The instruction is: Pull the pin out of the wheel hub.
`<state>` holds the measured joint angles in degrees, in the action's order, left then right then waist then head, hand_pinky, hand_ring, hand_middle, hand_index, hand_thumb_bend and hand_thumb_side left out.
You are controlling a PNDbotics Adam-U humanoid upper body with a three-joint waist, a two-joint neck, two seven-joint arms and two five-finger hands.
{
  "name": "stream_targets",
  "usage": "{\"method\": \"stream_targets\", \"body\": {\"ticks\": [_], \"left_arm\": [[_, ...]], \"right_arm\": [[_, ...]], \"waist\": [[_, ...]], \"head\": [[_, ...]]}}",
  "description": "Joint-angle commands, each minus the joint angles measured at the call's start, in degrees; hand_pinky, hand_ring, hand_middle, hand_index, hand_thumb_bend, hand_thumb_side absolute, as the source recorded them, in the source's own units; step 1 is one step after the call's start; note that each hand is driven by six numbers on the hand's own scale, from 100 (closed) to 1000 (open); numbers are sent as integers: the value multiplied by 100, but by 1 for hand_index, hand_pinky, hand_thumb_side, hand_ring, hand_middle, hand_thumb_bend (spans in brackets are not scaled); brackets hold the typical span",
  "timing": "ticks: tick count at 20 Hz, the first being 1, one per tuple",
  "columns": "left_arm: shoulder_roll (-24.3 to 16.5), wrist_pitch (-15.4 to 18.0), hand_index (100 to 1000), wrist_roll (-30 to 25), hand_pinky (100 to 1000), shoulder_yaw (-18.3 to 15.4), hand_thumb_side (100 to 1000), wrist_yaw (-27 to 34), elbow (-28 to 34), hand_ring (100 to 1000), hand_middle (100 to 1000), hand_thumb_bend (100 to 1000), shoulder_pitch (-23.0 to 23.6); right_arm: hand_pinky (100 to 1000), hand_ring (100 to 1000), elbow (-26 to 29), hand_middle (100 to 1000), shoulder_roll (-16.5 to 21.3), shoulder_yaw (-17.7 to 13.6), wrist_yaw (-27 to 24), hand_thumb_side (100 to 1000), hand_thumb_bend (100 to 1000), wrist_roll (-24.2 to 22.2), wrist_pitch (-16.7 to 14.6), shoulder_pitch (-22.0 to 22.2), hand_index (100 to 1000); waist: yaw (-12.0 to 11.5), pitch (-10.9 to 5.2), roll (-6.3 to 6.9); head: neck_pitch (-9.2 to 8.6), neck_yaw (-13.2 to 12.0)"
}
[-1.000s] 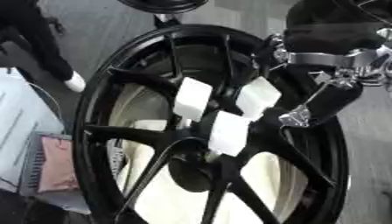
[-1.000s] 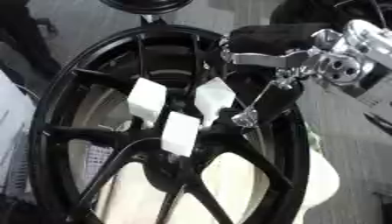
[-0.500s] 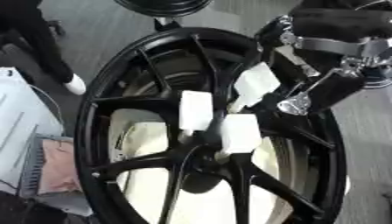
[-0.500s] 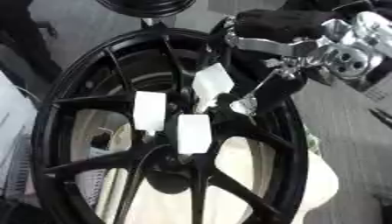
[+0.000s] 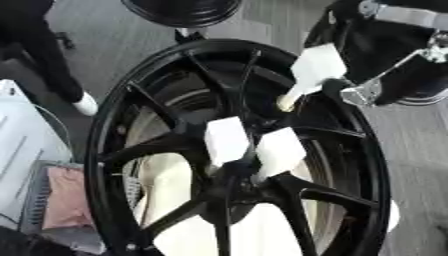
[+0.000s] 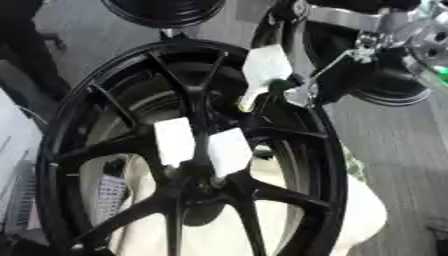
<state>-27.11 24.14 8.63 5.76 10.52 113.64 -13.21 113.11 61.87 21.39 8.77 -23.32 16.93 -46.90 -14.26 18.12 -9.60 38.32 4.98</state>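
Note:
A big black wheel hub (image 5: 107,150) with thin spokes fills both views. Two white pins with thick cube-shaped heads, one (image 5: 226,140) beside the other (image 5: 280,150), stand in it just above its centre. A third white pin (image 5: 316,67) is held up over the upper right rim, its pale shaft (image 5: 288,101) pointing down and free of the spokes. My right hand (image 6: 350,60), black with silver fingers (image 5: 362,93), comes in from the upper right and is shut on that pin's head. My left hand shows in neither view.
A second black round wheel (image 5: 179,10) lies beyond the top edge. A person's leg with a white shoe (image 5: 85,105) stands at the left. A white box (image 5: 22,145) and a pink item (image 5: 66,200) sit at lower left. Cream cloth (image 5: 166,175) lies under the hub.
My right hand has risen up and to the right with the third pin, drawing it away from the other two. The whole picture has also shifted.

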Motion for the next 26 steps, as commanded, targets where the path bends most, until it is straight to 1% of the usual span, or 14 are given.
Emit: {"method": "stream_targets", "body": {"ticks": [1, 4, 7, 12, 15, 20, 23, 26], "left_arm": [[-74, 1, 794, 9, 779, -61, 728, 17, 95, 655, 617, 100, -22], [-76, 13, 794, 18, 779, -74, 727, 22, 95, 656, 617, 100, -17], [-74, 29, 794, 33, 779, -93, 725, 14, 95, 655, 617, 100, -7], [-52, 53, 794, 80, 779, -133, 725, -19, 95, 655, 616, 100, 9], [-42, 66, 794, 113, 780, -155, 724, -41, 95, 656, 617, 100, 10], [-24, 82, 794, 169, 780, -193, 723, -86, 95, 656, 617, 100, 36], [-19, 90, 794, 198, 780, -210, 723, -114, 95, 656, 617, 100, 58], [-15, 92, 794, 214, 780, -213, 722, -131, 95, 656, 617, 100, 64]], "right_arm": [[842, 618, -160, 391, 297, -382, -24, 100, 124, 162, 103, -33, 463], [846, 621, -354, 400, 390, -624, 70, 100, 128, 305, 139, 64, 471], [852, 625, -598, 407, 576, -952, 211, 100, 138, 471, 182, 297, 479], [852, 625, -1200, 417, 990, -1808, 340, 100, 132, 983, 340, 1127, 487], [844, 623, -1687, 432, 1122, -2342, 336, 100, 124, 1363, 459, 1657, 499], [824, 613, -2586, 442, 1089, -3161, 274, 100, 114, 2148, 581, 2335, 505], [815, 613, -3219, 455, 1024, -3547, 283, 100, 118, 2611, 666, 2628, 518], [807, 609, -3954, 459, 983, -3811, 382, 100, 121, 3063, 823, 2768, 521]], "waist": [[36, -124, 76], [68, -130, 99], [93, -125, 127], [197, -78, 187], [263, -55, 215], [350, -33, 260], [404, -28, 283], [427, -31, 292]], "head": [[-103, -21], [-114, -33], [-116, -64], [-123, -160], [-129, -223], [-116, -331], [-99, -388], [-98, -416]]}}
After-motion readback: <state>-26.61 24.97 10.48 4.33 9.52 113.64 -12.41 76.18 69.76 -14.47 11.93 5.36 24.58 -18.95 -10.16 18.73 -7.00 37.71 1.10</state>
